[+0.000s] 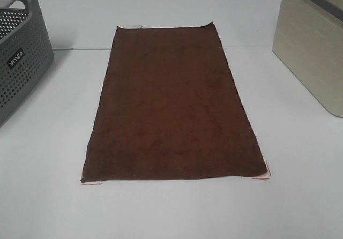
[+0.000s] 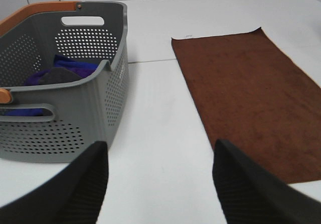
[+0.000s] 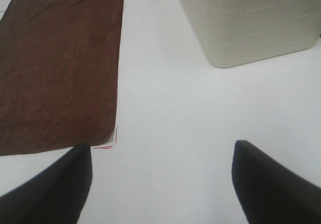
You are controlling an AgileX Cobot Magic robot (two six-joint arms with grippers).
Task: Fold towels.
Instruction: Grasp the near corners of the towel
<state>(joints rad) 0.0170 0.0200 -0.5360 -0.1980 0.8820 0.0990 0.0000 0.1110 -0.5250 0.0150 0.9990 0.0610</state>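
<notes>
While towel (image 1: 174, 105) lies flat at tabletop (image 1: 48, 196) centre, no fold is made | left gripper (image 2: 160, 144) wide open, empty | right gripper (image 3: 163, 144) likewise | all folding remains

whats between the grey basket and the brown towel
Nothing: only bare white table lies between the basket and the towel, clearest in the left wrist view.

At ten o'clock the basket (image 1: 21, 62) runs off the edge; at two o'clock the bin (image 1: 311, 51) does too. The tag (image 1: 138, 25) on the basket (image 1: 171, 105) is small.
</notes>
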